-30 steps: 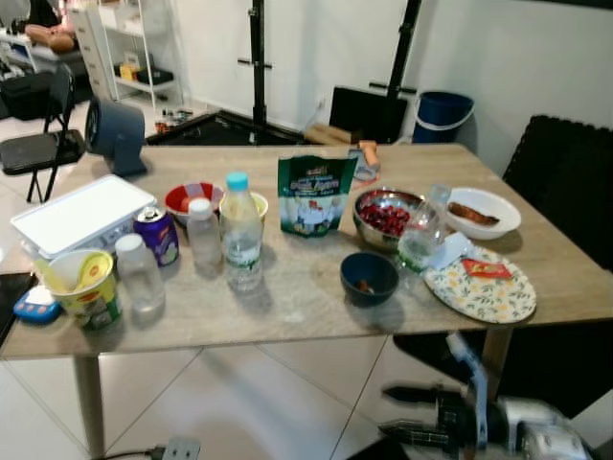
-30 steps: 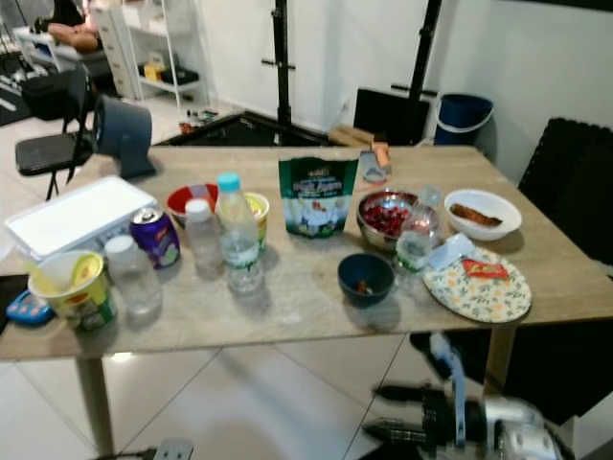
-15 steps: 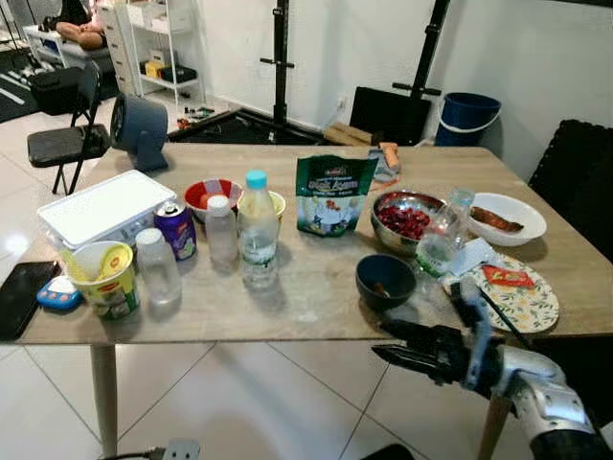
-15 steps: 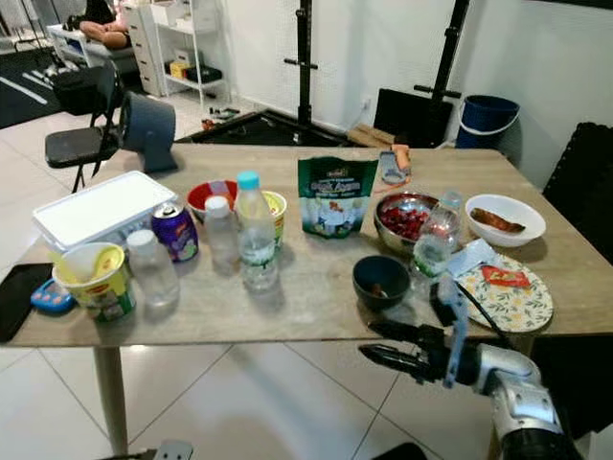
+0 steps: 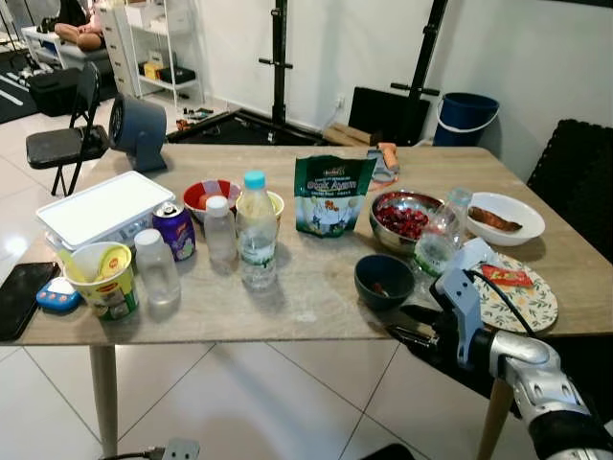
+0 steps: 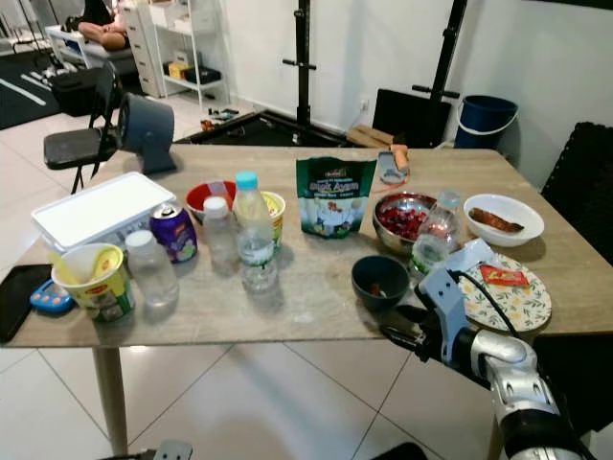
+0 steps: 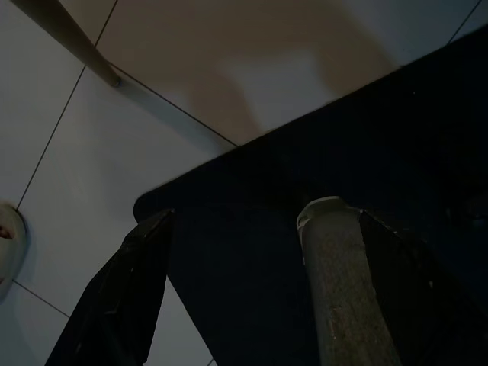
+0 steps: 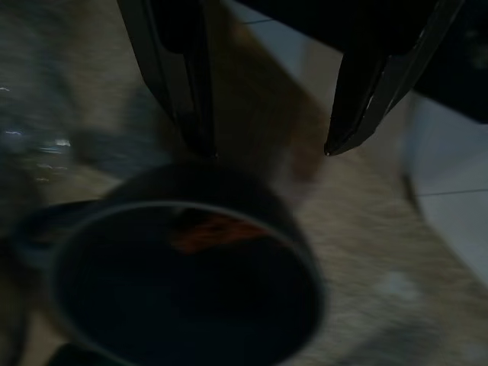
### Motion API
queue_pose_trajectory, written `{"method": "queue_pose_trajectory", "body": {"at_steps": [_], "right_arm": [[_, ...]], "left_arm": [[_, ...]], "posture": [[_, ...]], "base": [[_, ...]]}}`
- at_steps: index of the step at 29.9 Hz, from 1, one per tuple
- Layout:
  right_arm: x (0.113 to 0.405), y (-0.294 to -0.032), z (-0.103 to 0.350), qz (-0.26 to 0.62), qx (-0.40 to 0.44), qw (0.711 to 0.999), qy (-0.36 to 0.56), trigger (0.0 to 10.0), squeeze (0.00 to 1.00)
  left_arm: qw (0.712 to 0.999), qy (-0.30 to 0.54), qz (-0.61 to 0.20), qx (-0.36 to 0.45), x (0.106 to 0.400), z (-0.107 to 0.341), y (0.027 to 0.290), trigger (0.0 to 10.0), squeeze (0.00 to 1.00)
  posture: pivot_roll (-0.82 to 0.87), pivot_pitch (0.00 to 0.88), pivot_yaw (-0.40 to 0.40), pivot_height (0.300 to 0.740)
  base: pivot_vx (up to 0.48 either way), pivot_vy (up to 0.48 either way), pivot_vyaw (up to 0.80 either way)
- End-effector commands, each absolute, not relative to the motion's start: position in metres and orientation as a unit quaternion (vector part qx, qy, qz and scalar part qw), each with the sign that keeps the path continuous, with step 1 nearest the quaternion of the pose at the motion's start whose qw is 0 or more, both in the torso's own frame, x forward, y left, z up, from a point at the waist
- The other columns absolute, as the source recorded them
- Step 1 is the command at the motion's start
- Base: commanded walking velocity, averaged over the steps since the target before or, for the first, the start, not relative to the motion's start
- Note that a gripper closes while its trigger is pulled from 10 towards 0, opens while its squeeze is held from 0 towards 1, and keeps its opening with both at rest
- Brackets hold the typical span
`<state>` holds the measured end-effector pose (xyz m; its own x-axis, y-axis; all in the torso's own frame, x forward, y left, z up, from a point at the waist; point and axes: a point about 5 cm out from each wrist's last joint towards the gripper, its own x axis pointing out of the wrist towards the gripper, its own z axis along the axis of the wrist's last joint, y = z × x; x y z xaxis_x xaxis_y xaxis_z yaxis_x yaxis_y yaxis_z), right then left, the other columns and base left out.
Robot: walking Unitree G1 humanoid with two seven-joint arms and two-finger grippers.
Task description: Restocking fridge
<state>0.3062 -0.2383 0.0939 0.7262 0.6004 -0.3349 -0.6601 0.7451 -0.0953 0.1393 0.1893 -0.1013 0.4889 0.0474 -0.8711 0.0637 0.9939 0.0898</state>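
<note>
A wooden table carries the groceries: a tall water bottle with a blue cap, a smaller bottle, a purple can, a green snack bag and a metal bowl of red fruit. A dark blue bowl sits near the front edge. My right gripper hovers open at that edge, just right of and below the bowl. In the right wrist view the bowl lies ahead of the open right gripper. My left gripper hangs open over the floor.
A white lidded box, a yellow noodle cup, a clear bottle and a phone occupy the left side. A clear bottle, a floral plate and a white bowl sit right. A fan stands behind.
My right arm has moved from in front of the table to its front edge, close to the dark blue bowl. The camera view has shifted a little.
</note>
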Motion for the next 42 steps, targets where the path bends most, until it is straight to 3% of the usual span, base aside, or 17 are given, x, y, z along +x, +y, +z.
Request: {"method": "queue_pose_trajectory", "body": {"at_steps": [1,11,31,36,42], "right_arm": [[0.31,-0.24,0.095,0.321,-0.118,0.93,0.136,10.0,0.0],[0.318,-0.233,0.095,0.285,-0.135,0.941,0.119,10.0,0.0],[0.311,-0.184,0.091,0.391,-0.082,0.914,0.067,10.0,0.0],[0.304,-0.164,0.092,0.439,-0.048,0.896,0.051,10.0,0.0],[0.303,-0.158,0.094,0.449,-0.036,0.892,0.044,10.0,0.0]], "left_arm": [[0.855,0.515,0.0,0.062,0.134,-0.102,0.197,10.0,0.0],[0.854,0.516,-0.003,0.065,0.133,-0.103,0.197,10.0,0.0],[0.854,0.516,-0.003,0.066,0.133,-0.102,0.198,10.0,0.0],[0.854,0.517,-0.002,0.065,0.132,-0.103,0.197,10.0,0.0],[0.854,0.516,-0.001,0.064,0.133,-0.103,0.197,10.0,0.0]], "posture": [[-0.04,0.009,-0.017,0.74],[-0.04,0.006,-0.013,0.74],[-0.04,0.007,-0.013,0.74],[-0.04,0.008,-0.014,0.74],[-0.04,0.008,-0.016,0.74]], "base": [[0.0,0.0,0.0],[0.0,0.0,0.0],[0.0,0.0,0.0],[0.0,0.0,0.0],[0.0,0.0,0.0]]}}
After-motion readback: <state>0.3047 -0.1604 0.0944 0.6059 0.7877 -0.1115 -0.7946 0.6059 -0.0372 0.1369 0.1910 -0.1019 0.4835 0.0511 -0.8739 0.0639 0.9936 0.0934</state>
